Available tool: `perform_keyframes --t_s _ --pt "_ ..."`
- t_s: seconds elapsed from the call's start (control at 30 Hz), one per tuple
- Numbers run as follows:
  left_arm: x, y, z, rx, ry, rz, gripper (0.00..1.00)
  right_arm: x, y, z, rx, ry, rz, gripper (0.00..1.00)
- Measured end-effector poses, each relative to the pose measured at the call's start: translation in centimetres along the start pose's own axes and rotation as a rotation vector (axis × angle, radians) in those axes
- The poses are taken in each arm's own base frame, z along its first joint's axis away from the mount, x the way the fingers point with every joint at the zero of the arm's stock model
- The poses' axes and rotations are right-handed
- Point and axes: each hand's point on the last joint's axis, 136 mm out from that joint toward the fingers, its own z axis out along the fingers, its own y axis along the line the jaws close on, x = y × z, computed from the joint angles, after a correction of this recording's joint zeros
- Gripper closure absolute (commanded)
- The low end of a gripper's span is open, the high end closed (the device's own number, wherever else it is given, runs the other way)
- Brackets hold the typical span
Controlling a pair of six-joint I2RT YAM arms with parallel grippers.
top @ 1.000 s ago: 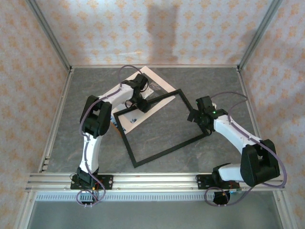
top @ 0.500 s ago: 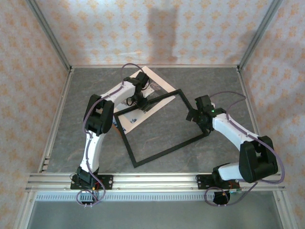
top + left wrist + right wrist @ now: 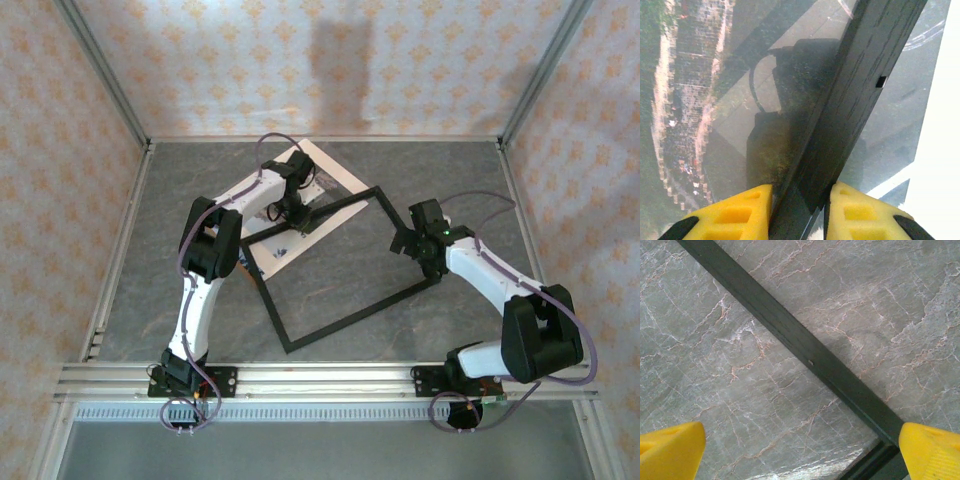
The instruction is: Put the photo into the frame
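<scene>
I look down from above and see the frame (image 3: 362, 316) lying flat on the grey table (image 3: 470, 180). It is turned so one corner points at me. The photo (image 3: 335, 177) lies on the table at the far left. The far left corner of the frame sits over it, and the rest of the photo's white edge sticks out past the frame at the back.

My left gripper (image 3: 293, 215) is down at the far side of the frame, right where the frame crosses the photo. In the left wrist view, the yellow pads (image 3: 740, 212) sit tight against both sides of the black bar, so this pincer is pinching the frame. Under the bar I see the photo with its stone wall going up the green hill. My left gripper throws a dark shadow on the picture.

My right gripper (image 3: 422, 250) is at the right side of the frame, near its right corner. In the right wrist view its two yellow pads (image 3: 670, 450) are spread far apart. The black bar runs slanted between them over the bare table. The right pad is just beside the bar, and I cannot tell if it touches. This pincer holds nothing.
</scene>
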Motion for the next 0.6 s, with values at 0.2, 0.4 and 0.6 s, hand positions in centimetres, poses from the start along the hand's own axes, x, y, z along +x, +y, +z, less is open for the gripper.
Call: perform_keyframes --t_s 0.2,0.4,0.6 --pt "0.1 -0.7 -0.2 0.035 0.003 -0.023 0.87 -1.1 0.7 -1.0 -0.010 -0.016 -0.009 0.00" --pt "0.9 -1.5 -0.8 0.067 -0.001 -0.155 0.93 -3.1 1.4 -2.5 -0.006 -0.053 -0.047 0.01" --pt "0.0 -2.5 -2.0 0.081 -0.083 -0.340 0.94 -4.7 2.3 -2.5 0.015 -0.044 -0.086 0.01"
